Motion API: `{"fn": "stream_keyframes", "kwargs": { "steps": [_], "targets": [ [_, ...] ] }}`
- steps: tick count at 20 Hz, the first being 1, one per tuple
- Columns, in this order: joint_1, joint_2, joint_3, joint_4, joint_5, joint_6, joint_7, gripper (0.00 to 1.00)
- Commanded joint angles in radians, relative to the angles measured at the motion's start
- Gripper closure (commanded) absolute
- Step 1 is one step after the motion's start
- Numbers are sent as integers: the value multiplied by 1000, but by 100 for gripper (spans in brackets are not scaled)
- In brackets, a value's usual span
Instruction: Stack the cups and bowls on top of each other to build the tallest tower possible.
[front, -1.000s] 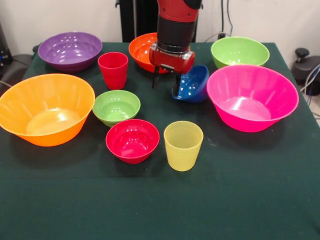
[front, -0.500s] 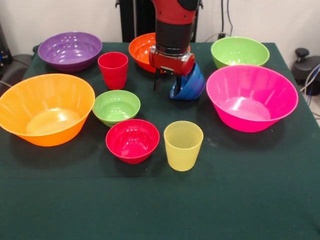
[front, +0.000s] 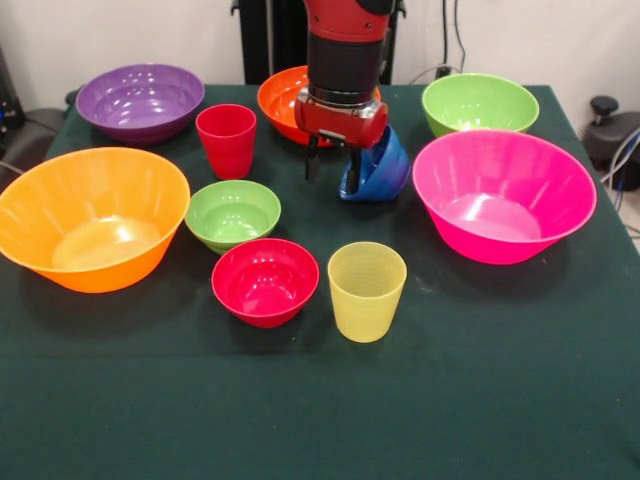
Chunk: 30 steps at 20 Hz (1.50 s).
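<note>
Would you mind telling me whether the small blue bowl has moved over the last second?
Yes. The small blue bowl, pinched in the claw, has tipped a little further onto its side.

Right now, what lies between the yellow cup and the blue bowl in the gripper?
Front view: only bare green cloth separates the yellow cup from the tilted small blue bowl held by the gripper.

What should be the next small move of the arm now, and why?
Probably turn the small blue bowl upright and set it down about where it is. The claw holds the bowl by its rim, tipped on edge and still resting on the table.
</note>
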Motion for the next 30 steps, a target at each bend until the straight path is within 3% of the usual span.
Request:
{"fn": "stream_keyframes", "kwargs": {
  "steps": [1, 8, 16, 21, 30],
  "targets": [
    [6, -15, 112, -66, -29, 113, 48, 0],
    [18, -20, 185, -2, -18, 83, 96, 0],
    [76, 19, 185, -9, 5, 72, 118, 0],
    [76, 38, 200, 16, 5, 66, 130, 0],
    [76, 52, 185, -65, 48, 170, 108, 0]
  ]
}}
